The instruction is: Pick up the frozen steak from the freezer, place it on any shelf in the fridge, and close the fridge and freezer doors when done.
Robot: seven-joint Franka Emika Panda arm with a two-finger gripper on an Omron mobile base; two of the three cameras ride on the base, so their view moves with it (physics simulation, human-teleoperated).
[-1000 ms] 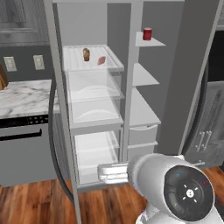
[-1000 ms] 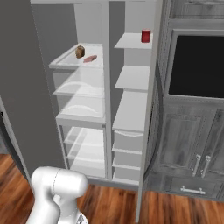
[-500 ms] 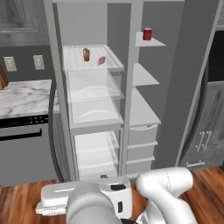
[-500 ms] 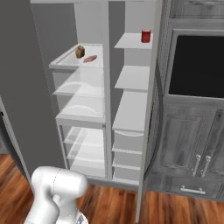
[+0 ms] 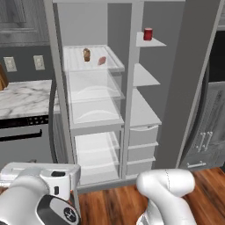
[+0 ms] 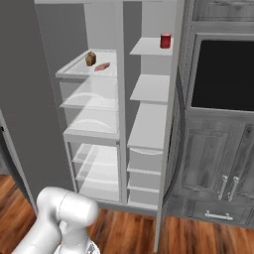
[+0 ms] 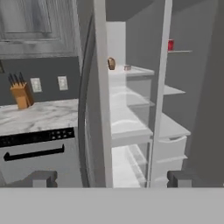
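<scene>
The frozen steak lies flat on the top clear shelf of the fridge, next to a brown upright lump. A red can stands on the top grey shelf of the freezer. Both doors stand open: the wide fridge door on the left, the freezer door on the right. My gripper is low and to the left of the unit, well away from the steak. It is open, with nothing between its fingertips.
A marble counter and a stove front lie left of the fridge, with a knife block on the counter. A wall oven and grey cabinets stand on the right. The fridge door's edge is close ahead of the hand.
The arm has swung down and to the left across the left base view, taking the hand to the lower left. The steak, lump, can and doors have not moved.
</scene>
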